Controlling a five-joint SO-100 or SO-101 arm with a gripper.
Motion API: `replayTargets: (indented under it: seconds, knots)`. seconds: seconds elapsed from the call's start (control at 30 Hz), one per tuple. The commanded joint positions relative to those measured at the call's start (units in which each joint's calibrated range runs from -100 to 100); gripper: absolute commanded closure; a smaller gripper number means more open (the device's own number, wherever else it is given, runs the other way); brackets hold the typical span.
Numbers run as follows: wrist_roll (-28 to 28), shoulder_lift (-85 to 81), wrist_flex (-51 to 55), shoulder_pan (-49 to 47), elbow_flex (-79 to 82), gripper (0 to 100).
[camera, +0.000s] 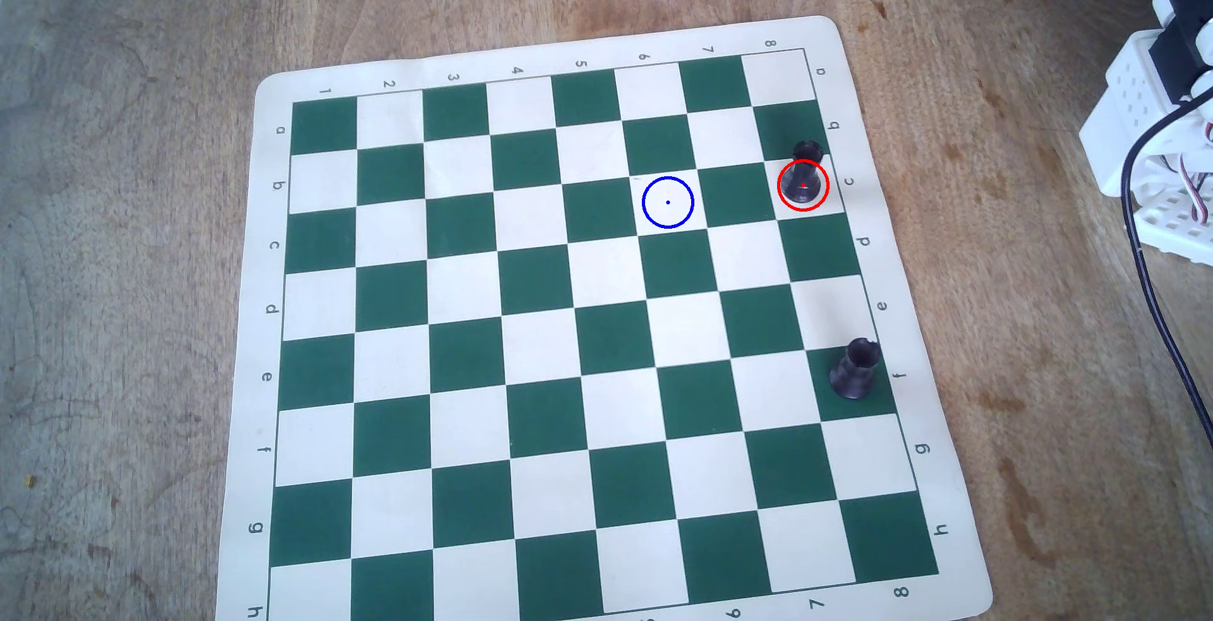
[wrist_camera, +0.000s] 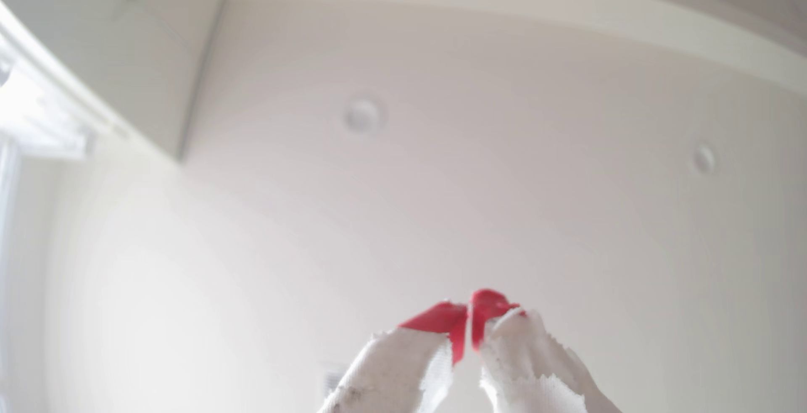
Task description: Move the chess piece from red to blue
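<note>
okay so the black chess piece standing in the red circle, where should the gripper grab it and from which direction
Probably best to grip the chess piece at its slim waist, under the flat head, coming straight down from above. It stands upright on the red circle, and the flared base is too wide and low to pinch. Nothing crowds it; the other rook is several squares away. The gripper points at the ceiling, tips together, so it must open first.
</note>
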Motion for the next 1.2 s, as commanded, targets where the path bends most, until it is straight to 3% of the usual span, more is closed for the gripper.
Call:
replayTargets:
  seconds: [0.0, 0.77, 0.93, 1.0, 1.07, 1.17]
  knots:
    - [0.1, -0.2, -0.15, 0.57, 0.9, 100]
    - [-1.51, -0.2, -0.15, -0.14, 0.9, 100]
    - [0.15, -0.28, 9.92, 0.02, 0.9, 100]
    - [2.78, -0.28, 14.92, 0.02, 0.9, 96]
    - [3.47, -0.2, 22.37, 0.65, 0.9, 80]
    - [3.32, -0.2, 29.82, 2.29, 0.9, 70]
